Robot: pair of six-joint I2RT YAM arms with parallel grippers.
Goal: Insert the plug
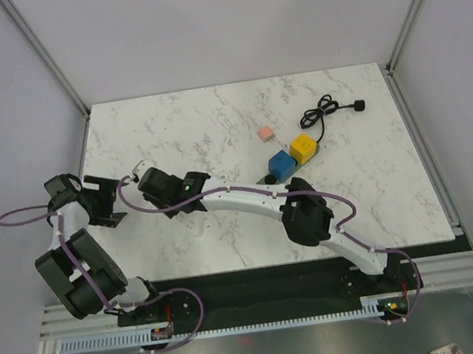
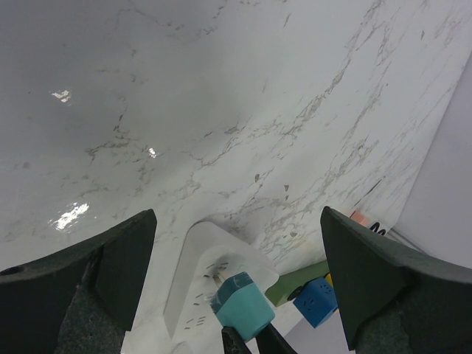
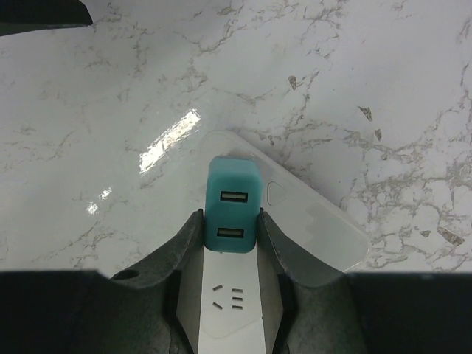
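Right wrist view, teal plug (image 3: pixel 231 212): is held above the white power strip (image 3: pixel 313 221) with its USB ports facing up; a free socket (image 3: pixel 227 297) shows on the strip's face just beside it.
Right gripper (image 3: pixel 230 221): closed on the plug's two side faces, one finger (image 3: pixel 184 240) on each side. This grip leaves the plug's underside free to meet the strip.
Seating: in the left wrist view the plug (image 2: pixel 243 306) hangs tilted above the strip (image 2: pixel 210 254), and what looks like a pin shows at its lower edge. Judged not yet in.
Left gripper (image 2: pixel 236 221): spread wide and holding nothing. The strip's end lies in view between its fingers (image 2: pixel 110 273), with no contact seen. It is likely placed to brace the strip against the push.
Strip edges: a green item and the blue cube lie close beside the strip. Open marble table (image 1: pixel 211 119) lies beyond the strip's far side, giving room to shift or realign.
Other items: blue cube (image 1: pixel 282 165) and yellow cube (image 1: pixel 303 147) lie near the strip, pink cube (image 1: pixel 265 132) and black cable (image 1: pixel 326 113) farther off, toward the table's right side.
Risk: the strip may slide on the smooth top if the plug is pressed off-vertical.
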